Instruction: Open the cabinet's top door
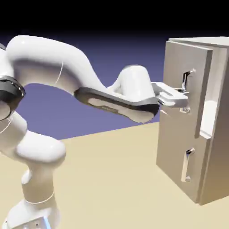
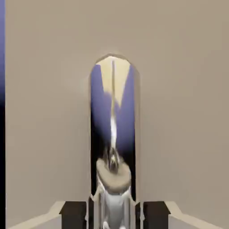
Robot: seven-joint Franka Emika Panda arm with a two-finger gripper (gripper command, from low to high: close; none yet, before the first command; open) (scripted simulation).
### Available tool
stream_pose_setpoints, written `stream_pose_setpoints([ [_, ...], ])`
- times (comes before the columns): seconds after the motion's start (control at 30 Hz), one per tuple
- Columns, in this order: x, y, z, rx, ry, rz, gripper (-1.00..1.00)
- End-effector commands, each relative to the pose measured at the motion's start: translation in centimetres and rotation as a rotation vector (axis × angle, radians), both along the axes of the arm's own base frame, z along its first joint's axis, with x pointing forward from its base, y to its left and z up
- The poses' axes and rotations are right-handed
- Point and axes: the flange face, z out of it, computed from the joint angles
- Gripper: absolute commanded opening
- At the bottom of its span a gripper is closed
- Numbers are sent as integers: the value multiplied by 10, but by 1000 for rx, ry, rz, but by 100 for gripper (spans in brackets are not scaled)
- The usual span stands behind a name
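Gripper (image 1: pixel 180 95) clamped on the handle (image 2: pixel 112 134) of the top door (image 1: pixel 185 85), bar upright between the fingers (image 2: pixel 74 214). Door already swung slightly ajar from the cabinet (image 1: pixel 214 147), gap on the handle side. Hand straight out in front of the panel; pull goes back toward the arm.
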Motion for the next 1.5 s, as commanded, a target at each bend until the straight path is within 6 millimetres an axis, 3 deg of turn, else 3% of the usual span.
stream_pose_setpoints([
  [0.0,-2,2,-1,-5,1,-5,-100],
  [0.23,-10,8,0,-9,-2,-40,-100],
  [0.7,-62,66,-1,-8,-1,-303,-100],
  [1.1,-95,131,-1,-8,0,-551,-100],
  [1.47,-112,212,-1,-8,1,-834,-100],
])
